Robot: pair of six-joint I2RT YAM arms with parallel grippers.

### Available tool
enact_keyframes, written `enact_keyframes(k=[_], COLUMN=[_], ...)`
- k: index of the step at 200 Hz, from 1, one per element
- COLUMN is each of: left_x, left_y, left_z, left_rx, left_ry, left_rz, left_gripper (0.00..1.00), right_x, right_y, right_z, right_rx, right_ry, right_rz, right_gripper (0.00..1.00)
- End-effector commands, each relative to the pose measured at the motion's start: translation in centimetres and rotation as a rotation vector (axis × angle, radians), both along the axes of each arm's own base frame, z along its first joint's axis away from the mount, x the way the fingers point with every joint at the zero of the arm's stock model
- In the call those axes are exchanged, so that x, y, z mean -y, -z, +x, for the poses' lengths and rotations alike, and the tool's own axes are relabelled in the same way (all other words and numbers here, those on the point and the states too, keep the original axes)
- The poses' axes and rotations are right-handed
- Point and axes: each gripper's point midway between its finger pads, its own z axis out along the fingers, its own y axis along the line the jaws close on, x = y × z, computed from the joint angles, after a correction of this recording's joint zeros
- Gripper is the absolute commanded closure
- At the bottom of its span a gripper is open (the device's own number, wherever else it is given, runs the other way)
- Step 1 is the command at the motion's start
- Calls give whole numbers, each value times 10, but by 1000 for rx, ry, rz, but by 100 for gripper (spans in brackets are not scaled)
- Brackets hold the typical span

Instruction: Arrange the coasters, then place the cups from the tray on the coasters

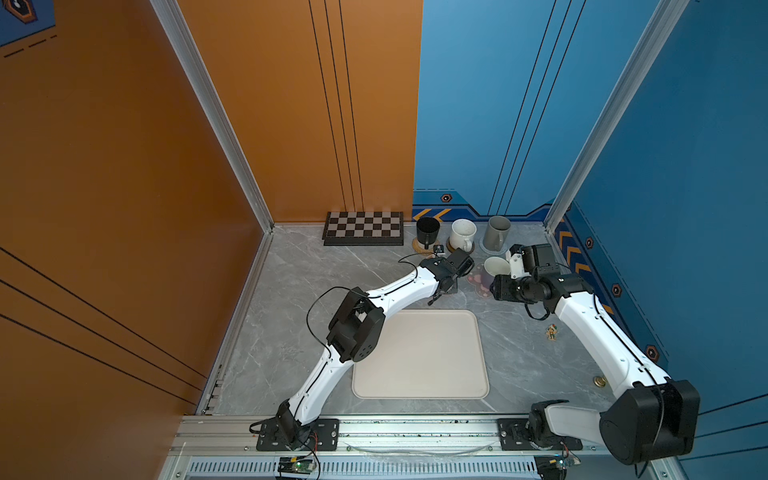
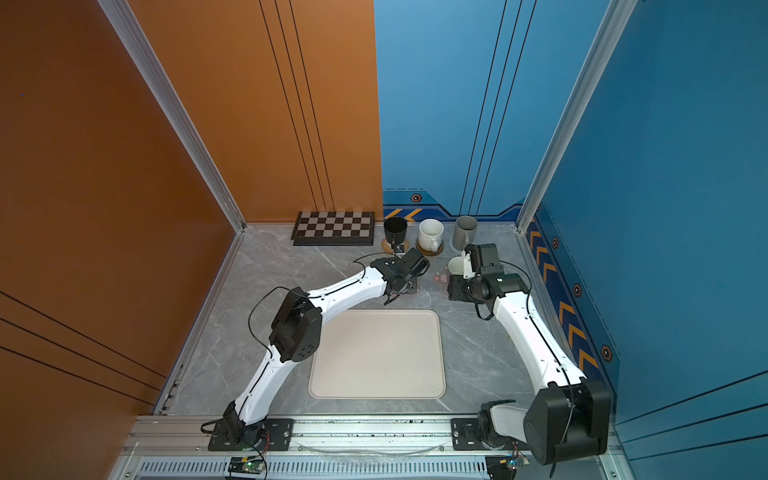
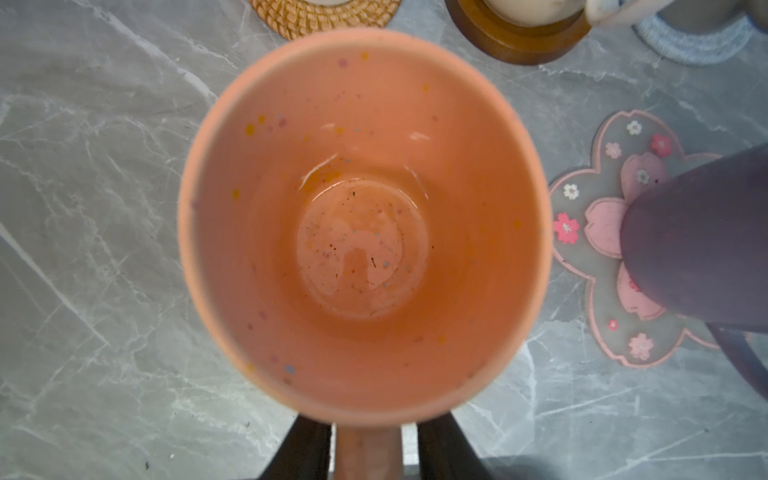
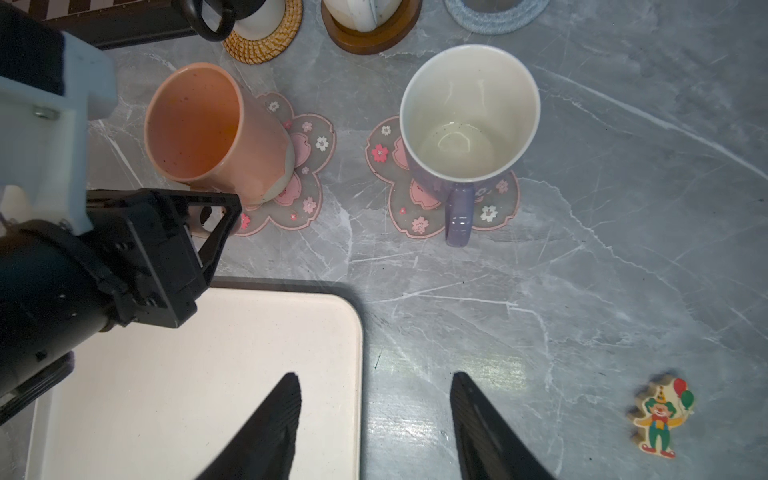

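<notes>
The left gripper (image 3: 368,440) straddling the handle (image 3: 368,455) of the peach-orange mug (image 3: 361,232), jaws slack.
The mug is standing mouth-up on a pink blossom coaster (image 4: 309,166) just beyond the tray's (image 4: 208,353) far edge, long axis vertical, its handle pointing back toward the tray and sitting between the fingers (image 3: 299,453) with a gap on each side (nothing clamped). The right gripper (image 4: 374,428) is hovering spread and empty above the tray's far corner.

peach mug (image 3: 361,224) handle: cut off at edge | lavender mug (image 3: 698,241): blurred, partly out of view
</notes>
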Motion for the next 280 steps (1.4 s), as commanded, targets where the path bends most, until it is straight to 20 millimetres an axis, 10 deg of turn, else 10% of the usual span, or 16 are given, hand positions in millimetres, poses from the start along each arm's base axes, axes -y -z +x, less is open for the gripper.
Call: enact_keyframes(k=[1, 142, 200, 280], left_x=[-6, -45, -136, -330], left_y=[-14, -76, -115, -137], left_z=[-2, -50, -70, -90], left_rx=[5, 85, 218, 355], left_ry=[-8, 154, 130, -213], left_rz=[-19, 86, 316, 351], left_gripper=[57, 42, 42, 41], right_x=[-3, 13, 32, 68], right_y=[-6, -31, -38, -14], right_z=[-5, -10, -11, -8], right_rx=[25, 124, 154, 191], right_ry=[-1, 57, 113, 184], right_rz=[19, -25, -80, -157], right_gripper=[39, 35, 34, 33])
